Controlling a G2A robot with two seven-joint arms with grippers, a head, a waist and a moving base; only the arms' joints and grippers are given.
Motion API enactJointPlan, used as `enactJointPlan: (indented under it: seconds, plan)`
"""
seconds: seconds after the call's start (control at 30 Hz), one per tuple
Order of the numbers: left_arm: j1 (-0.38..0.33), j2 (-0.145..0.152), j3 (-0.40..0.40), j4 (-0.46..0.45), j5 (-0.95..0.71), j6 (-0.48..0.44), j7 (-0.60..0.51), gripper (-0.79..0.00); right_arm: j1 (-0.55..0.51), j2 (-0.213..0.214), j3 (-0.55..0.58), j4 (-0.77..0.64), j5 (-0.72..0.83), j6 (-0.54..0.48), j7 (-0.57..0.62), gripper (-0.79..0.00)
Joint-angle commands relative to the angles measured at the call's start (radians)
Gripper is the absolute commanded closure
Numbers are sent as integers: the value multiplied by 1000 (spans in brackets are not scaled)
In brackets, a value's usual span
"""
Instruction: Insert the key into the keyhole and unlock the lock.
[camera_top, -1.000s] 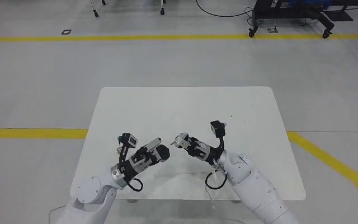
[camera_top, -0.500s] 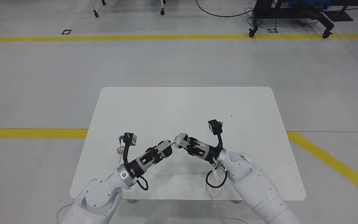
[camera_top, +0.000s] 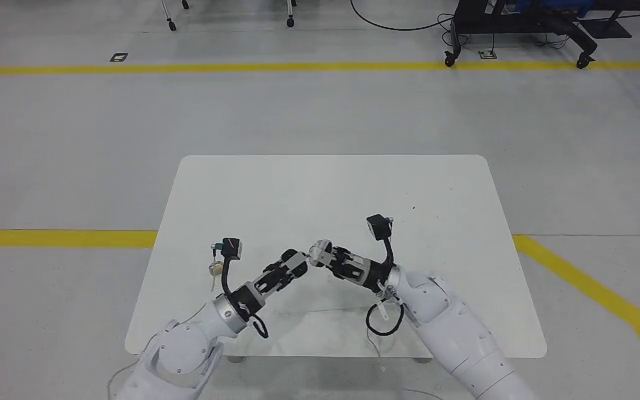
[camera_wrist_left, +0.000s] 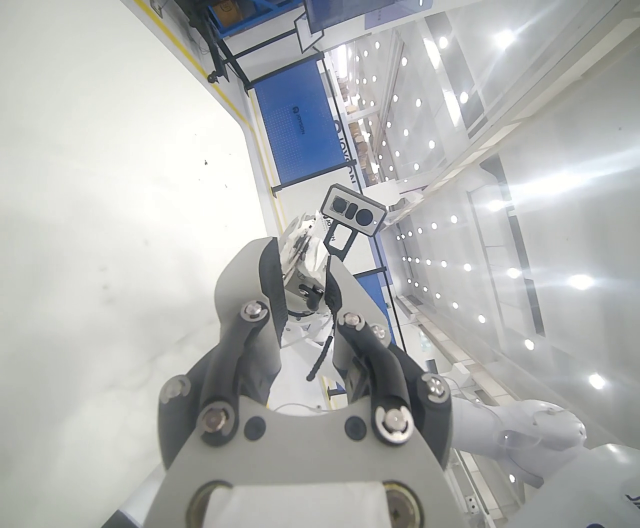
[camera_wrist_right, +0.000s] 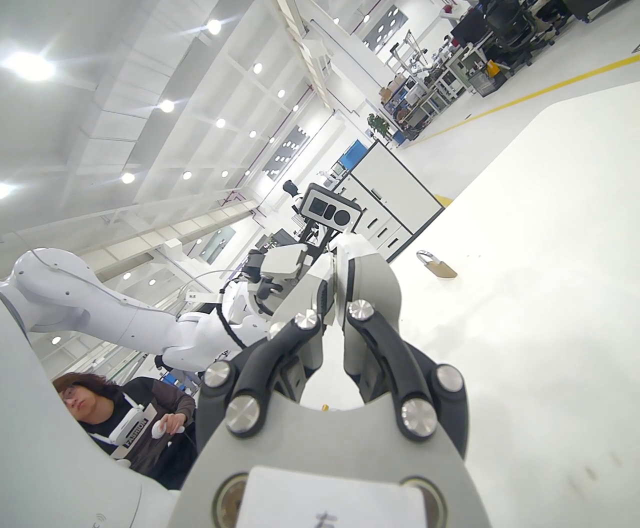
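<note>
Over the table (camera_top: 300, 180), your open left end effector (camera_top: 297, 259) brackets the pinched-shut right end effector (camera_top: 320, 247), probably for passing the key.

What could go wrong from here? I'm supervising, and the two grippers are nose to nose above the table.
1. The left gripper and right gripper meet tip to tip above the table. A slight misalignment could knock them together, and anything passed between them might drop.
2. The lock lies loose on the table, apart from both grippers. Unheld, it would likely slide or tip when pushed on.
</note>
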Motion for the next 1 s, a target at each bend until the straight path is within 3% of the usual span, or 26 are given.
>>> enactJointPlan:
  seconds: [0.0, 0.33, 0.43, 0.47, 0.77, 0.8, 0.83, 0.87, 0.9, 0.97]
  plan:
    - [0, 0, 2, 2, 26, 4, 14, -163, 1, -1, -1, 0, -4, 5, 1, 0]
    - [4, -1, 1, 7, 56, 9, 28, -117, 2, -7, -7, -6, -26, 33, 10, 0]
    - [5, -1, 2, 9, 66, 8, 29, -62, 2, -9, -7, -9, -31, 40, 12, 0]
    - [5, -1, 1, 10, 69, 8, 31, 0, 1, -9, -7, -10, -32, 42, 13, 0]
    - [16, 0, -7, 19, 115, 14, 45, 0, -3, -10, -5, -9, -32, 76, 36, 0]
    - [18, 1, -9, 20, 115, 13, 43, 0, -3, -10, -5, -7, -28, 85, 46, -65]
    - [19, 1, -11, 20, 116, 13, 40, 0, -1, -9, -4, -4, -31, 99, 60, -231]
    - [19, 2, -15, 20, 116, 13, 38, 0, 4, -8, -1, -1, -33, 116, 72, -314]
    - [19, 2, -19, 17, 119, 12, 33, 0, 7, -7, 4, -1, -30, 123, 81, -462]
    - [20, 5, -29, 13, 132, 9, 20, 0, 11, 0, 25, -7, -8, 124, 112, -594]
